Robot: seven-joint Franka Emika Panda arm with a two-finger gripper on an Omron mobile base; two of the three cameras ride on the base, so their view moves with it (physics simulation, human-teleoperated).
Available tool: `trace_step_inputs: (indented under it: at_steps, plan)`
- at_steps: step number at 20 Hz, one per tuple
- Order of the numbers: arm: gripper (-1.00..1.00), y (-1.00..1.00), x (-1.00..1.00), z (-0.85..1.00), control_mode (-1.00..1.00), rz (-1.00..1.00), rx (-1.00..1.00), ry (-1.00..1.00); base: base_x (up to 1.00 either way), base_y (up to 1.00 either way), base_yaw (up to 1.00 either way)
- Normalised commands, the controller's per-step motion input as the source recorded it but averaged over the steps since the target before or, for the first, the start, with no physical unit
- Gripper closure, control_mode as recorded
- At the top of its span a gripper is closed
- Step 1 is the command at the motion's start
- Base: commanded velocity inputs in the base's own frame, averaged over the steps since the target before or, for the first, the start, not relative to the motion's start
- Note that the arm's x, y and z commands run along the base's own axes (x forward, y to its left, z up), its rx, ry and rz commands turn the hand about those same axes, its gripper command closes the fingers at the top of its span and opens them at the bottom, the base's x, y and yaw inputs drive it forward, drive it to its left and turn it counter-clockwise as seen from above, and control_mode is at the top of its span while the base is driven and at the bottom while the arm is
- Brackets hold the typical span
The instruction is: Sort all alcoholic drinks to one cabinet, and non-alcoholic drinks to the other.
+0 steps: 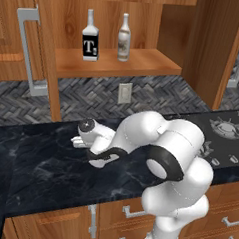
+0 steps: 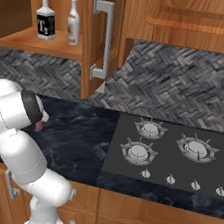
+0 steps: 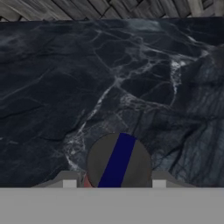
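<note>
Gripper (image 3: 114, 181) low over desk (image 3: 52, 87), jaws closing around pink bottle's dark cap (image 3: 118, 162); firm hold not confirmed. Both alcohol bottles (image 1: 90, 37) already on shelf (image 1: 145, 63). Next: lift, carry to other cabinet.

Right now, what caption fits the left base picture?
Two tall bottles stand in the open cabinet above the robot arm.

My left base camera sits behind my arm (image 1: 159, 159), looking forward and down over the dark counter (image 1: 34, 161) to the open cabinet shelf (image 1: 115, 63). Right base camera takes the same counter and shelf (image 2: 40, 46) from the other side, adding the stove (image 2: 174, 153). Hand camera looks straight down, close on the counter (image 3: 87, 78), a round dark cap (image 3: 119, 162) at its lower edge.
</note>
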Motion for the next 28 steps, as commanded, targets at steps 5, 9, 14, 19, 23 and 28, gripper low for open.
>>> trace_step_inputs:
  at_steps: [5, 9, 14, 19, 23, 28]
  plan:
    - [1.00, 0.00, 0.02, -0.16, -1.00, 0.00, 0.02, 0.00, 0.00, 0.00, 0.00]
    - [1.00, 0.00, 0.01, -0.12, -1.00, 0.00, 0.00, 0.00, 0.00, 0.00, 0.00]
    - [1.00, 0.00, 0.00, -0.02, -1.00, 0.00, 0.00, 0.00, 0.00, 0.00, 0.00]
    - [1.00, 0.00, 0.00, -0.01, -1.00, 0.00, 0.00, 0.00, 0.00, 0.00, 0.00]
    - [1.00, 0.02, -0.04, 0.07, -1.00, -0.01, 0.00, 0.00, 0.00, 0.00, 0.00]
    - [1.00, 0.01, -0.27, 0.34, -1.00, -0.08, 0.00, -0.01, 0.00, 0.00, 0.00]
